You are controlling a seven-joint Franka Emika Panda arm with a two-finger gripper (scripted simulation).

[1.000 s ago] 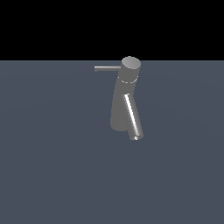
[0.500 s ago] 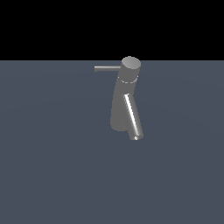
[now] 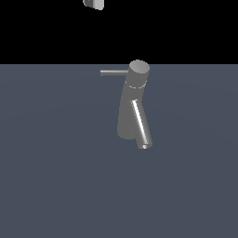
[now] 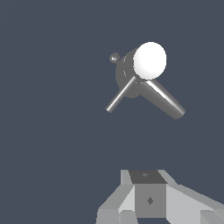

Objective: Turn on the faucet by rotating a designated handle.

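I count one faucet (image 3: 133, 104), one handle (image 3: 114, 72), one spout (image 3: 141, 124), and one gripper (image 3: 94, 4) high above, well apart; I cannot tell its opening.

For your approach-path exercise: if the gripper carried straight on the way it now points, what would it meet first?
Probably the bare floor. In the wrist view the gripper looks down with the faucet and its handle off to one side ahead. Depth is unclear, so a graze cannot be ruled out.
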